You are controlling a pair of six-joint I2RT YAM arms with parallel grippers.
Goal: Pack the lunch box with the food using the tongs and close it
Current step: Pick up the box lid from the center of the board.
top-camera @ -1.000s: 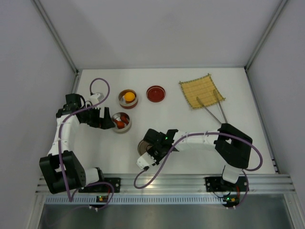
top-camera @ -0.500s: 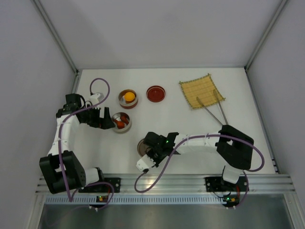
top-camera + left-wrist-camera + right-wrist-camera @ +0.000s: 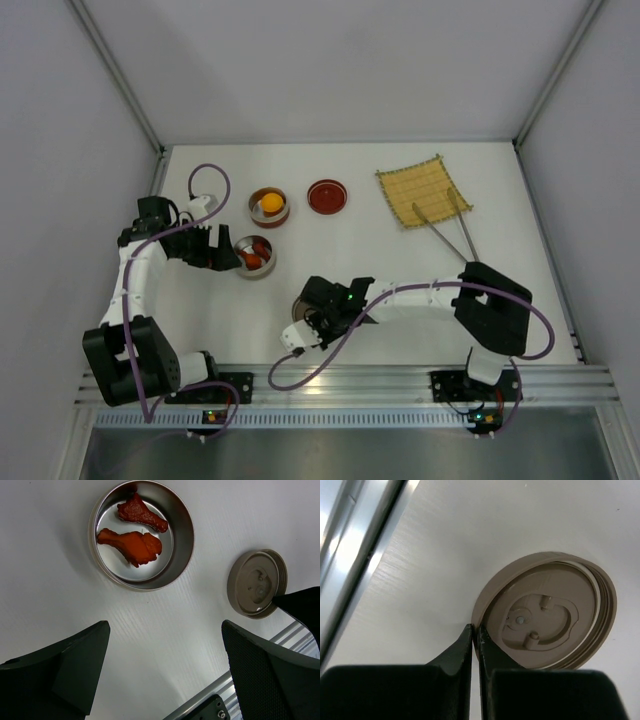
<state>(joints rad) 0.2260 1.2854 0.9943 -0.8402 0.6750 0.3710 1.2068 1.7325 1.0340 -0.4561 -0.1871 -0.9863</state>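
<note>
Two red-brown food pieces (image 3: pixel 131 544) lie in a steel lunch box tin (image 3: pixel 184 540); in the top view that tin (image 3: pixel 254 257) stands just right of my left gripper (image 3: pixel 230 259). The left gripper (image 3: pixel 165 630) is open and holds nothing. An orange ball (image 3: pixel 270 203) sits in a second tin (image 3: pixel 269 206). My right gripper (image 3: pixel 475 627) is shut on the rim of a brown round lid (image 3: pixel 545 625), one finger outside the rim and one inside; from above that lid (image 3: pixel 298 304) lies near the front edge. The tongs (image 3: pixel 446 232) lie at the right, tips on the mat.
A yellow bamboo mat (image 3: pixel 423 191) lies at the back right. A red round dish (image 3: pixel 326 196) sits beside the tin with the orange ball. An aluminium rail (image 3: pixel 350 380) runs along the table's near edge, close to the lid. Grey walls close in the table on three sides.
The right gripper's fingers have closed onto the brown lid's rim, and its wrist has turned slightly. The left arm has not moved.
</note>
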